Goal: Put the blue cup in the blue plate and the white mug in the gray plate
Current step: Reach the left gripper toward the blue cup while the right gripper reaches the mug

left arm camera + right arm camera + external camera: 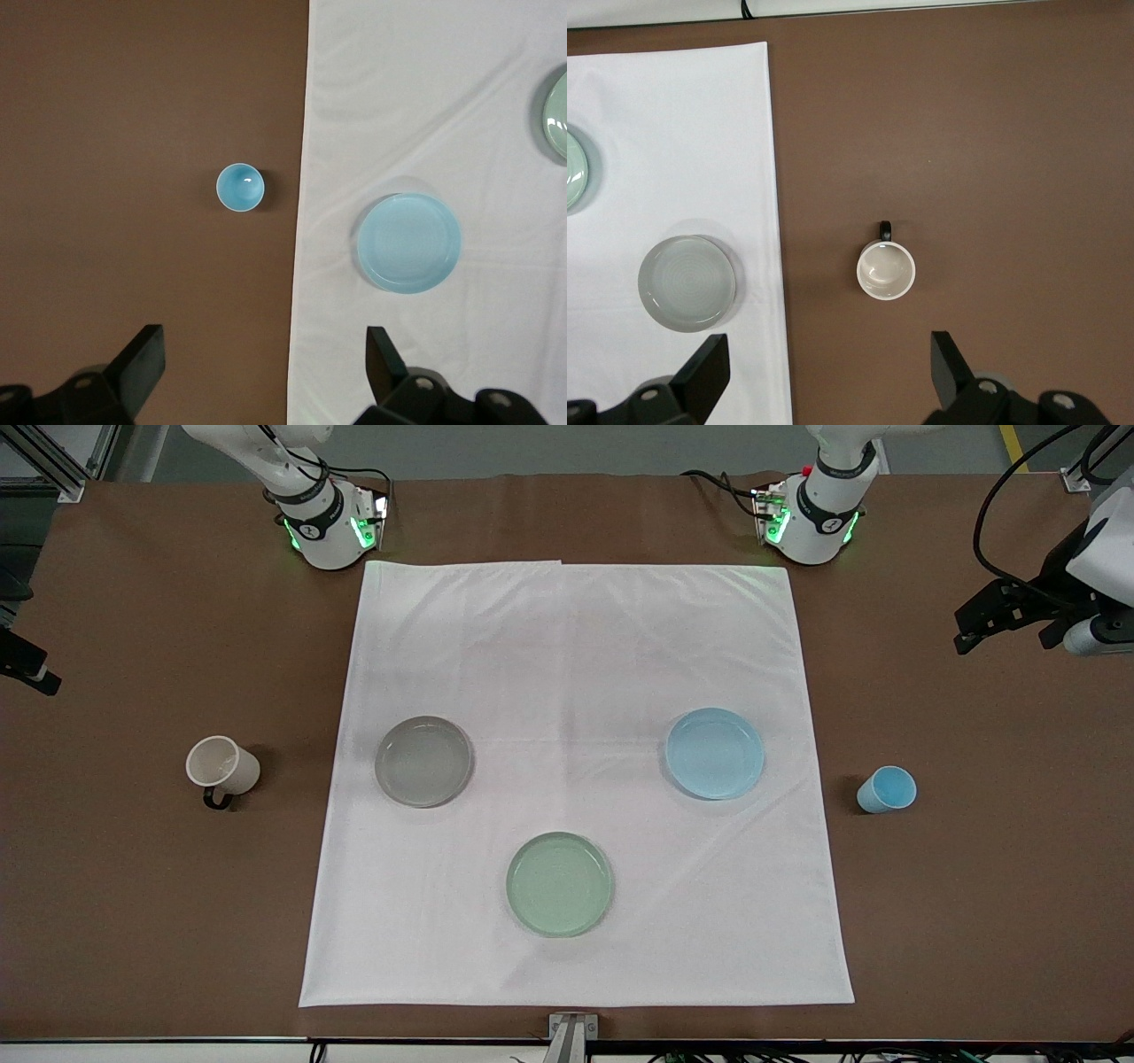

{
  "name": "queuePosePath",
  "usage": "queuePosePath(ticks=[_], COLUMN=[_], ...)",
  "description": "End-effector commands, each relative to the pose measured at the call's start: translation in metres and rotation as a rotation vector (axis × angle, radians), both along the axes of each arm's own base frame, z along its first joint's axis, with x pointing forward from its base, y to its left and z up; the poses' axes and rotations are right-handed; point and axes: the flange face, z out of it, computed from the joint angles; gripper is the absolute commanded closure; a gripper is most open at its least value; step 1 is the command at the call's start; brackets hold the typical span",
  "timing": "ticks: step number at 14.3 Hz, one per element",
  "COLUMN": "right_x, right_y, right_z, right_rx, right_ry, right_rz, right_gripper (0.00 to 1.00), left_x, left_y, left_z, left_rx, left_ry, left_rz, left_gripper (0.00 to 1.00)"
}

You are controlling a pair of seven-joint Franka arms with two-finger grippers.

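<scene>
On the brown table a white cloth carries three plates: the gray plate toward the right arm's end, the blue plate toward the left arm's end, and a pale green plate nearest the front camera. The white mug stands upright on bare table off the cloth's edge, beside the gray plate, its dark handle pointing toward the front camera. The blue cup stands upright off the cloth's edge at the left arm's end, near the blue plate. Only the wrist views show the finger gaps: the left hand hangs open above cup and plate, and the right hand hangs open above the mug; the front view catches both hands at its edges.
</scene>
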Motion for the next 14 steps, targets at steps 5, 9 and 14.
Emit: queuePosePath(ticks=[5, 9, 14], right_x=[-0.007, 0.009, 0.046], right_y=[-0.020, -0.006, -0.005], right_z=[-0.002, -0.026, -0.113], right_rx=[0.009, 0.010, -0.002], right_ry=[0.048, 0.085, 0.182], right_rz=[-0.038, -0.013, -0.001], right_gripper=[0.00, 0.00, 0.00], left_x=[0.011, 0.039, 0.067], left_y=[0.012, 0.047, 0.058], left_z=[-0.008, -0.085, -0.226], left_rx=[0.017, 0.030, 0.106], left_ry=[0.027, -0.008, -0.010], left_rz=[-0.003, 0.044, -0.015], left_gripper=[0.00, 0.00, 0.00])
